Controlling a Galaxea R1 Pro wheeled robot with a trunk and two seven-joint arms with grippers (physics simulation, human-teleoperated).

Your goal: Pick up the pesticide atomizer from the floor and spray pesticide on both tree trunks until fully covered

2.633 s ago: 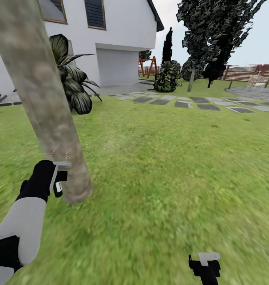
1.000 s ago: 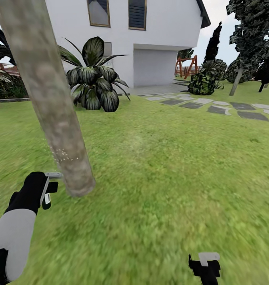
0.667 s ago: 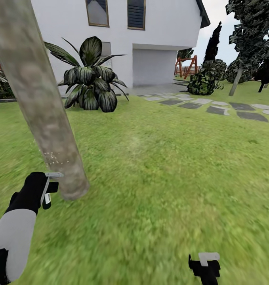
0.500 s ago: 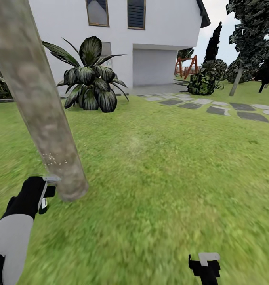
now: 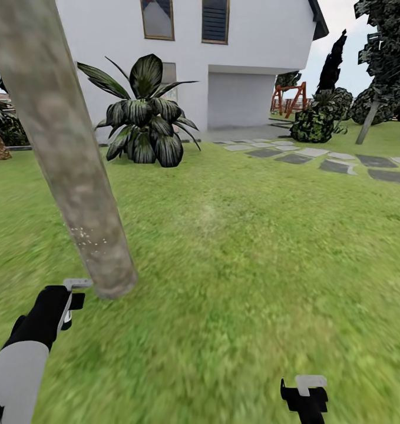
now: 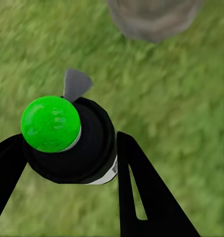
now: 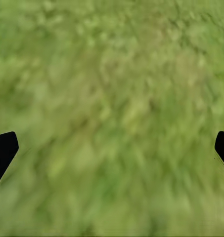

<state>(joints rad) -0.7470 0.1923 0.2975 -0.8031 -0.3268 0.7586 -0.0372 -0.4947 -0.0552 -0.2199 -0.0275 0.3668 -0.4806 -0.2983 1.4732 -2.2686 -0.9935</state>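
Left tool (image 6: pixel 67 163): closed around the pesticide atomizer (image 6: pixel 72 140), black body pinched between both fingers, green cap toward the wrist camera, grey nozzle pointing ahead.
Right tool (image 5: pixel 304 396): spread wide, nothing held, fingertips at the frame edges over bare grass in the right wrist view.
Tree trunk (image 5: pixel 64 153): just ahead of the left tool and slightly to its right, base close beyond the nozzle, apparently not touching.
Trunk axis: long, thick column, leaning away to the upper left from its base in the head view; runs well above the left tool.
Spray marks: faint pale speckles (image 5: pixel 88 235) low on the trunk, above the left tool; rest of the bark looks bare.
Nearer arm: left, by far; right tool well apart from the trunk, off to the right.
Step in hand, judged: spraying this trunk, coverage far from full.
Next move, judged: nozzle kept on the trunk, aim carried up along the lean.
Floor (image 5: pixel 253 265): green grass under both tools.
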